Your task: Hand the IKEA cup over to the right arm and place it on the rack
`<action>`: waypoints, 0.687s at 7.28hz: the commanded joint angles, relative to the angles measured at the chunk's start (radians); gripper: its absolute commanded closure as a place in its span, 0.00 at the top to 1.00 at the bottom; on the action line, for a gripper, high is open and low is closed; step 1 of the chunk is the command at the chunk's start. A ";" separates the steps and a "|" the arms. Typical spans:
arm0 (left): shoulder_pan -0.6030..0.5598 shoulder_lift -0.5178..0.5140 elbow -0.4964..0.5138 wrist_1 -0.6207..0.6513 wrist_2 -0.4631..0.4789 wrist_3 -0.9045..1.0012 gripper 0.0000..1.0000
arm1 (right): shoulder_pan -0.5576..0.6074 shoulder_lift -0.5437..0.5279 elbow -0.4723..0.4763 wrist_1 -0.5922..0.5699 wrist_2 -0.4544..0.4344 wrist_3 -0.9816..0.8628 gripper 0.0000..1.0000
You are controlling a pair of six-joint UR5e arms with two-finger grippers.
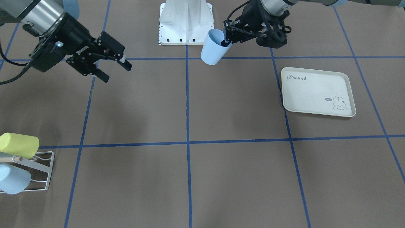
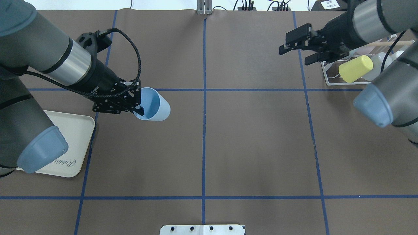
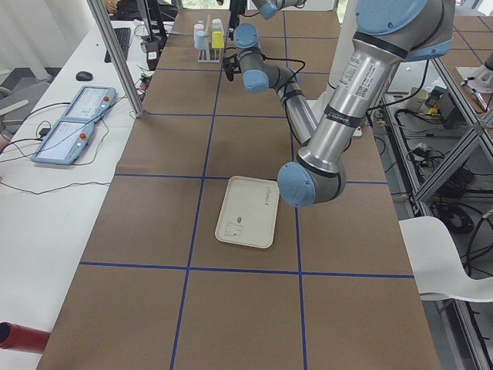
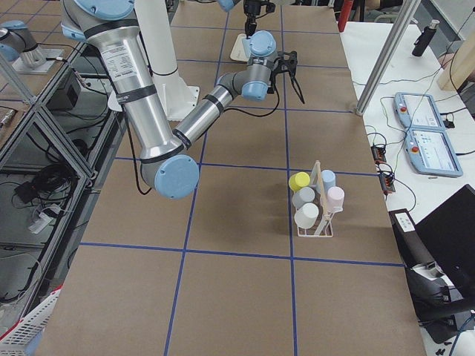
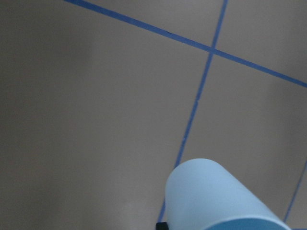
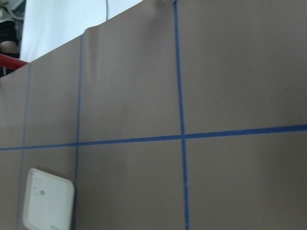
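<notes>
– In the front view, where is the cup (image 1: 212,49)?
– In the air before the robot's base, tilted, with its mouth toward the left gripper (image 1: 226,40). That gripper is clamped on the rim, one finger inside and one outside.
– And the right gripper (image 1: 114,71)?
– Spread wide, holding nothing, well apart from the cup. The rack (image 1: 44,177) stands at the table's (image 1: 237,101) corner with a yellow cup (image 1: 19,145) on it. The tray (image 1: 316,76) lies flat on the left arm's side.
– Overhead?
– The grip looks the same: a dark finger shows inside the cup's mouth. The right gripper hangs open just beside the rack.
– The side views?
– From the left, the tray lies near the left arm, and the cup is too small to make out. From the right, the rack carries several cups on its prongs.
– The wrist views?
– The left one shows the cup's closed end at lower right, above the table and its blue tape (image 1: 187,104). The right one shows table, tape and the tray at lower left.
</notes>
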 commanded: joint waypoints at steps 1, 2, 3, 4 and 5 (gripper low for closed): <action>0.004 0.017 0.070 -0.409 0.004 -0.271 0.00 | -0.056 0.006 -0.001 0.295 -0.022 0.255 0.97; 0.004 0.065 0.099 -0.534 0.002 -0.291 0.00 | -0.074 0.012 0.005 0.332 -0.044 0.297 0.97; 0.000 0.107 0.116 -0.684 0.004 -0.381 0.00 | -0.098 0.013 0.004 0.380 -0.056 0.296 0.97; 0.000 0.109 0.133 -0.821 0.078 -0.589 0.00 | -0.114 0.015 0.002 0.452 -0.071 0.296 0.97; 0.004 0.101 0.173 -0.987 0.150 -0.781 0.00 | -0.137 0.016 0.001 0.510 -0.099 0.295 0.97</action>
